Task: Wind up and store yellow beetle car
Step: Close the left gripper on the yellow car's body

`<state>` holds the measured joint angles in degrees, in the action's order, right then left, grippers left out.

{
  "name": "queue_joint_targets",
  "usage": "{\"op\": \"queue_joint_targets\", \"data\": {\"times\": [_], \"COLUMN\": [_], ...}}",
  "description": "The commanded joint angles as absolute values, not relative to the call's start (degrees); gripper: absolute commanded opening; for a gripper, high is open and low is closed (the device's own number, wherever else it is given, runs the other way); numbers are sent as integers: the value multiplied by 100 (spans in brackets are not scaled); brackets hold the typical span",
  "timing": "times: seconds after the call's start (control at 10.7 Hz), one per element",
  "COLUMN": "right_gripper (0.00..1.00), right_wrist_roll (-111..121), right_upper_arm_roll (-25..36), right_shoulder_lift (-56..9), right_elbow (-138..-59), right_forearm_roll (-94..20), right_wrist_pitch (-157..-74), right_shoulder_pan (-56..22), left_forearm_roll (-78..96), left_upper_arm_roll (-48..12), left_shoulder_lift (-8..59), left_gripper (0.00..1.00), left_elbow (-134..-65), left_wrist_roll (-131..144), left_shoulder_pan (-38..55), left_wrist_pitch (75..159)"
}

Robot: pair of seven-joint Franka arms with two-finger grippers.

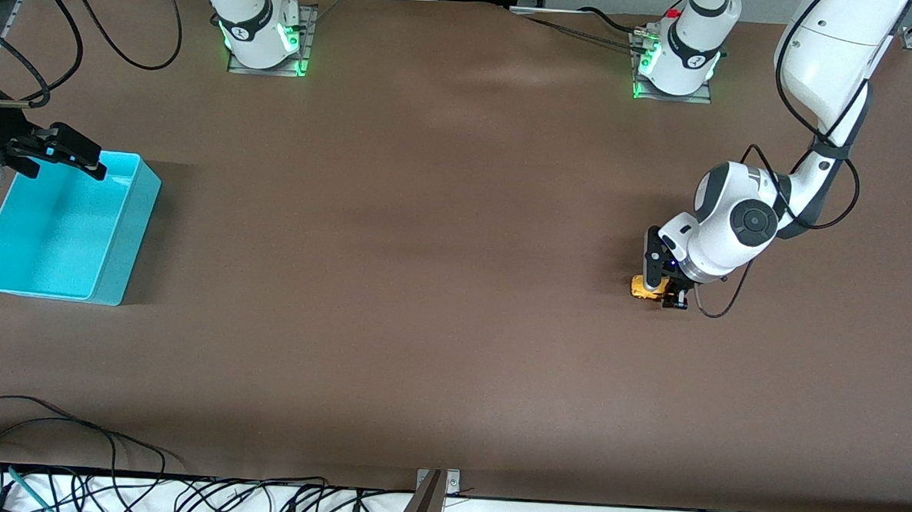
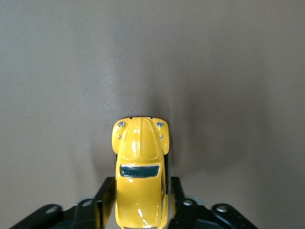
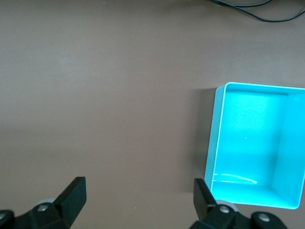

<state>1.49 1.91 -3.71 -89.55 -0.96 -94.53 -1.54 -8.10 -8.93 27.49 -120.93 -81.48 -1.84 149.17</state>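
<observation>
Left hand (image 1: 661,289): down on the tabletop (image 1: 424,285) toward the left arm's end, fingers (image 2: 175,195) pressed against both flanks of the yellow beetle car (image 2: 141,171).
Car: on the tabletop; rear cut off in the left wrist view, mostly hidden by the hand from the front.
Right hand (image 1: 75,155): waits spread wide, holding nothing, over the rim of the turquoise bin (image 1: 130,230).
Bin: partly cut off in the right wrist view.

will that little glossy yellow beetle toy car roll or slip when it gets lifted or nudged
The small glossy yellow beetle toy car looks rigid. Its shiny rounded shell may slide in the left gripper, which pinches its sides. Being wheeled, it would likely roll across the flat brown table if nudged.
</observation>
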Motion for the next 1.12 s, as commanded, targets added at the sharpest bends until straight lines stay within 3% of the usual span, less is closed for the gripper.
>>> {"op": "queue_joint_targets", "data": {"times": [0.0, 0.47, 1.03], "right_gripper": [100, 100, 100], "right_wrist_roll": [141, 141, 167], "right_upper_arm_roll": [158, 158, 193], "right_shoulder_lift": [-334, -334, -325], "right_elbow": [-8947, -8947, -8947], "right_forearm_roll": [9, 9, 9], "right_wrist_pitch": [-9457, -9457, -9439], "right_shoulder_pan": [-132, -132, -114], "left_forearm_roll": [-958, -896, -958], "left_upper_arm_roll": [-879, -870, -853], "left_shoulder_lift": [2760, 2900, 3093], "left_gripper": [4, 3, 4], "left_elbow": [-12129, -12094, -11989], "left_wrist_roll": [-8166, -8200, -9455], "left_shoulder_pan": [-211, -369, -1624], "left_wrist_pitch": [14986, 14942, 14933]}}
